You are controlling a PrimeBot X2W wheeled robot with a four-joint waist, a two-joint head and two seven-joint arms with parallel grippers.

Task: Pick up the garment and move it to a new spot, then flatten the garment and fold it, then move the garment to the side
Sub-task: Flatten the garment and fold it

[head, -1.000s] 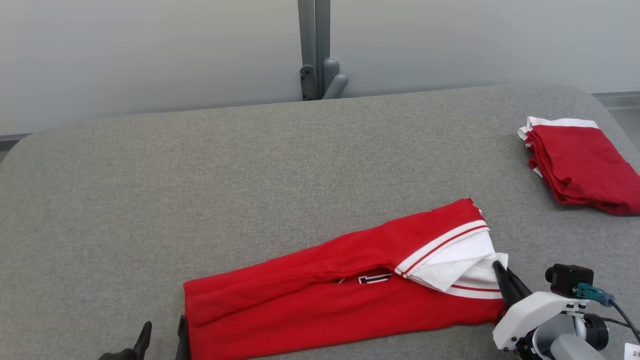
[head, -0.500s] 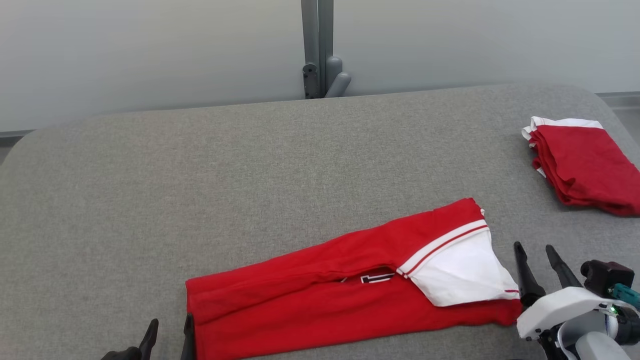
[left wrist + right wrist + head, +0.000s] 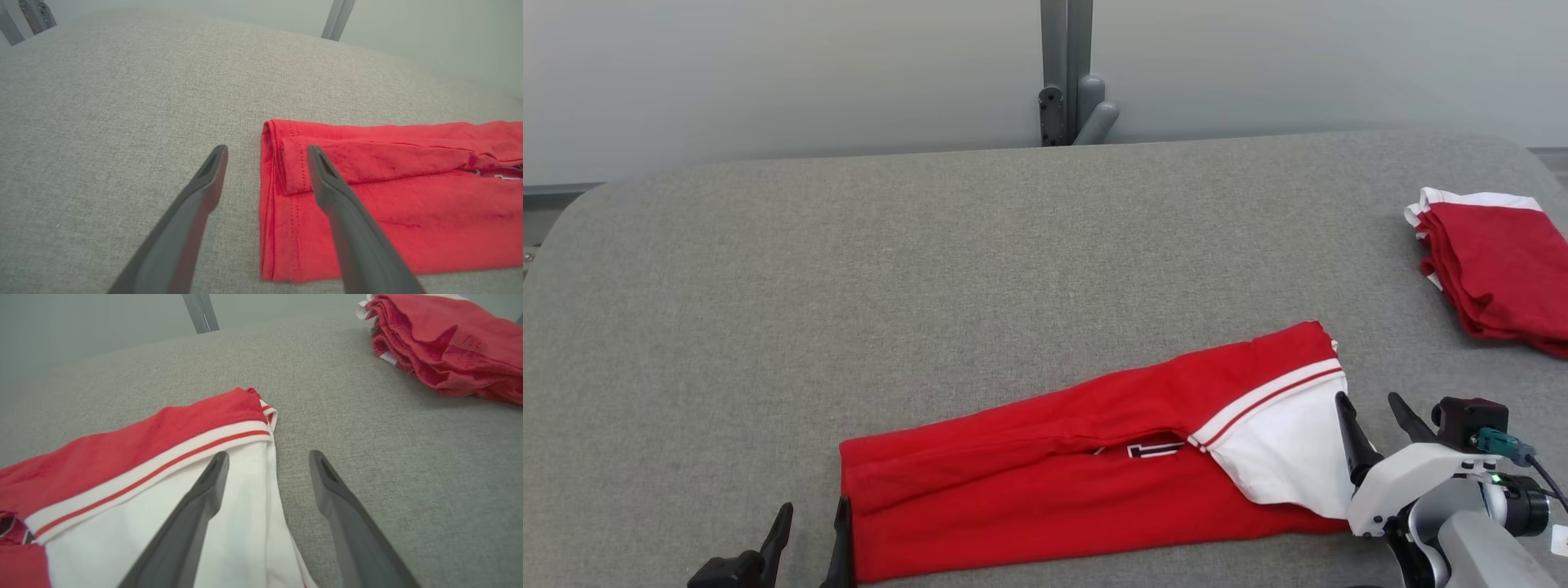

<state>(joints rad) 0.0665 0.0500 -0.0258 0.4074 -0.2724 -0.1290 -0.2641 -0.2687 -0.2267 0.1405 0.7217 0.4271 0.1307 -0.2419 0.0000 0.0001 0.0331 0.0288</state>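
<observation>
Table: grey, padded. Garment lies on its near part, folded into a long strip with the sleeve end to the right. Right gripper low at the sleeve end, jaws spread, one finger over white cloth. Left gripper low at the hem end, jaws spread likewise.

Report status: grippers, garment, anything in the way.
Left gripper open at garment hem. Right gripper open over white sleeve, empty. Garment folded lengthwise, lying flat. Folded red stack far right, apart.
</observation>
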